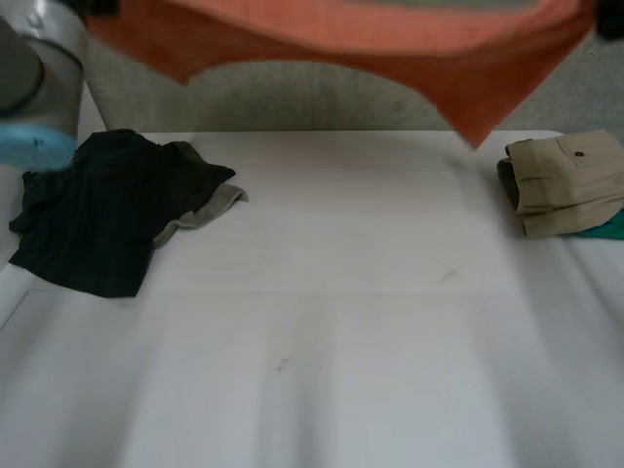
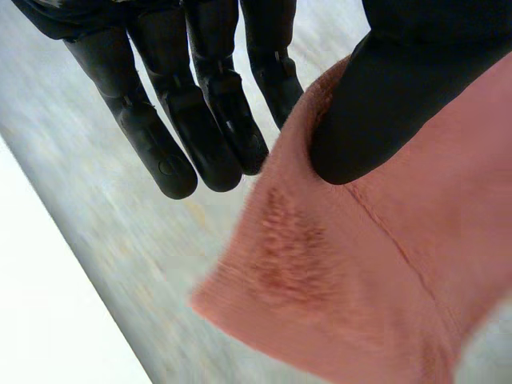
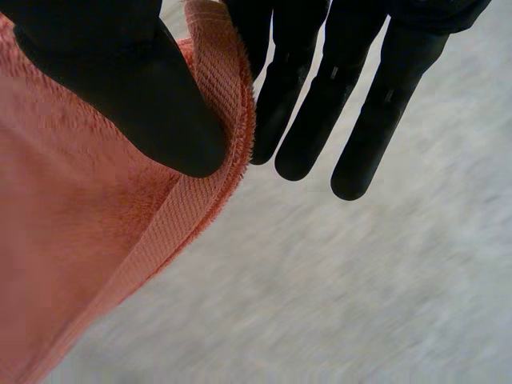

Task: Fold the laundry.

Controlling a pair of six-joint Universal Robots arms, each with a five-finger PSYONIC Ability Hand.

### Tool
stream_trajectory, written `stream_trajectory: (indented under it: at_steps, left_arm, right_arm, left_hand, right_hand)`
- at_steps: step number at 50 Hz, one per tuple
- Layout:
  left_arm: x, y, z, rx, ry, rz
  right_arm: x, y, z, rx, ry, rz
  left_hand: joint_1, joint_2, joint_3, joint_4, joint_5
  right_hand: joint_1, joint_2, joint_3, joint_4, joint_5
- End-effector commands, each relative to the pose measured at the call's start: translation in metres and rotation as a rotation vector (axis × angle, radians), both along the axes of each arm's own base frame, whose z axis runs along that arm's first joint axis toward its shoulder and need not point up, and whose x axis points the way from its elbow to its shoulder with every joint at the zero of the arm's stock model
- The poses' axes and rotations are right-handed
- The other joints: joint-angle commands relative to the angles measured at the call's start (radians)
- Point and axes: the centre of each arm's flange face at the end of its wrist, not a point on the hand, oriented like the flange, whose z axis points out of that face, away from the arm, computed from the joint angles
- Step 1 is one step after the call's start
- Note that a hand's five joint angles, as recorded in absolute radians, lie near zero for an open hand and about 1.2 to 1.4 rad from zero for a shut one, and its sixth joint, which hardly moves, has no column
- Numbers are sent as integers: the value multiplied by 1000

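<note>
Left hand (image 2: 376, 96) and right hand (image 3: 136, 88) thumb-pinch the orange towel (image 1: 341, 34); head view shows it stretched aloft.

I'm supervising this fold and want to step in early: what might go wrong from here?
1. Each thumb pins the orange towel only near its edge, left robot hand and right robot hand, so a corner may slip free.
2. The towel hangs wide above the table; lowered, it might drape over the dark garment or folded khaki trousers.

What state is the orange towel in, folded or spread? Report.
Spread, off the table. The orange towel hangs stretched across the head view, left hand and right hand each pinching its edge under a thumb.
</note>
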Motion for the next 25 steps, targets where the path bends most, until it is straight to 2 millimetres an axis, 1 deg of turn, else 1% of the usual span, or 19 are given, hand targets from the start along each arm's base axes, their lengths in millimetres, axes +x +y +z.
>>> stream_trajectory:
  at_steps: [1,2,5,6,8,9,12,13,16,17,20,21,24,25]
  left_arm:
    - [-2,-3,-99,244,-102,-60]
    - [-3,0,-123,298,-136,-84]
    - [-4,10,-156,378,-195,-113]
    - [-3,19,-175,426,-242,-127]
    - [-2,28,-189,465,-283,-135]
    - [2,36,-199,492,-329,-136]
    - [7,49,-203,516,-395,-124]
    - [11,59,-203,532,-440,-114]
    - [16,78,-200,568,-512,-104]
    - [22,93,-200,621,-570,-99]
    - [30,120,-200,712,-661,-101]
    - [36,138,-199,782,-721,-105]
    - [45,167,-196,896,-796,-132]
    - [51,184,-195,965,-833,-153]
  right_arm:
    - [13,1,-74,260,122,58]
    - [13,3,-95,328,153,62]
    - [12,8,-124,432,199,61]
    - [12,14,-138,493,230,62]
    - [11,20,-149,547,265,67]
    - [10,28,-157,587,301,72]
    - [5,37,-163,624,355,76]
    - [-1,42,-161,636,384,70]
    - [-6,55,-156,654,439,74]
    - [-10,66,-151,675,485,72]
    - [-21,82,-142,709,563,59]
    - [-31,94,-138,748,622,44]
    - [-44,114,-135,832,715,48]
    - [-53,128,-137,901,777,58]
  left_hand:
    - [247,201,204,197,237]
    - [247,201,204,197,237]
    - [247,201,204,197,237]
    - [247,201,204,197,237]
    - [247,201,204,197,237]
    - [247,201,204,197,237]
    - [247,201,204,197,237]
    - [247,201,204,197,237]
    - [247,201,204,197,237]
    - [247,201,204,197,237]
    - [247,201,204,197,237]
    - [247,201,204,197,237]
    - [247,201,204,197,237]
    - [247,201,204,197,237]
  right_hand:
    - [271,223,211,201,206]
    - [271,223,211,201,206]
    - [271,223,211,201,206]
    - [271,223,211,201,206]
    - [271,223,211,201,206]
    - [271,223,211,201,206]
    - [271,223,211,201,206]
    - [271,223,211,201,206]
    - [271,223,211,201,206]
    - [271,223,211,201,206]
    - [271,223,211,201,206]
    - [271,223,211,201,206]
    - [271,223,211,201,206]
    - [271,223,211,201,206]
